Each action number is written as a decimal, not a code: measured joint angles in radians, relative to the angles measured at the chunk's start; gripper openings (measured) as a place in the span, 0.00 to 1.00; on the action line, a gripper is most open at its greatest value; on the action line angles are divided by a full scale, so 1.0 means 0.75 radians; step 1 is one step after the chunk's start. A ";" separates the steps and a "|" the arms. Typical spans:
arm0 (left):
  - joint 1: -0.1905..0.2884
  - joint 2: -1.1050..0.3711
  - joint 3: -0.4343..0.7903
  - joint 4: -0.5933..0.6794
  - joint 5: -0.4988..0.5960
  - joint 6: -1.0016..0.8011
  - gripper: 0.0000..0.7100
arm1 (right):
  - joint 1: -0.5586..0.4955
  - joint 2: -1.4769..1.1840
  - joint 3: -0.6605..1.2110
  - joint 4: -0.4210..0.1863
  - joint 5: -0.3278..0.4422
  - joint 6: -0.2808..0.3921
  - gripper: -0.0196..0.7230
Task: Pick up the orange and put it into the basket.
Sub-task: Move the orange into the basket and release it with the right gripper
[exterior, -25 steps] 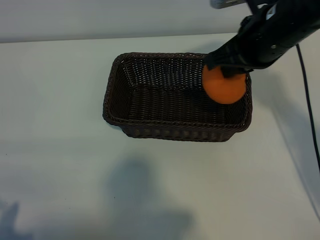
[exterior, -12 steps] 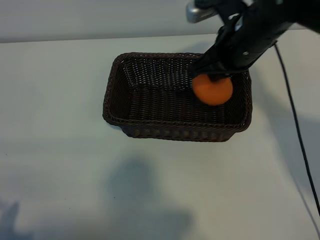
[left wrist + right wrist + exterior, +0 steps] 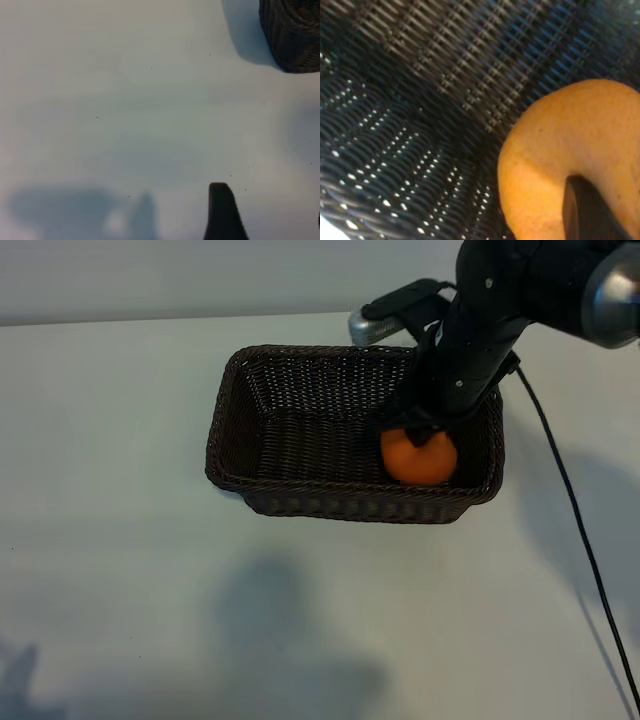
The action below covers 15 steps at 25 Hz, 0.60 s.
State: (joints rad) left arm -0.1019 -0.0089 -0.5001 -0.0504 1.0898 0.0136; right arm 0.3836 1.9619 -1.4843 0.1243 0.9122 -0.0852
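Observation:
The orange [image 3: 418, 460] hangs low inside the dark brown wicker basket [image 3: 225, 410], near its right end and close to the front wall. My right gripper [image 3: 415, 433] is shut on the orange from above, and its black arm reaches in over the back right rim. In the right wrist view the orange [image 3: 570, 150] fills one corner against the woven basket floor [image 3: 420, 100], with a dark fingertip [image 3: 585, 210] pressed on its skin. The left gripper is outside the exterior view. Its wrist view shows one black fingertip [image 3: 222, 210] over bare table with nothing beside it, and a basket corner [image 3: 295, 35] farther off.
The basket stands on a pale table [image 3: 120, 570]. A black cable [image 3: 570, 510] trails from the right arm across the table's right side. Soft shadows lie on the table in front of the basket.
My right gripper has carried the orange leftward from above the basket's right rim and lowered it deep into the basket. The left arm has not moved.

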 joint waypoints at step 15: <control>0.000 0.000 0.000 0.000 0.000 0.001 0.65 | 0.035 0.021 -0.003 0.055 0.017 -0.057 0.51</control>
State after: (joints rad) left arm -0.1019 -0.0089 -0.5001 -0.0504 1.0898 0.0145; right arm 0.4095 1.9774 -1.4862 0.1655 0.9252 -0.1278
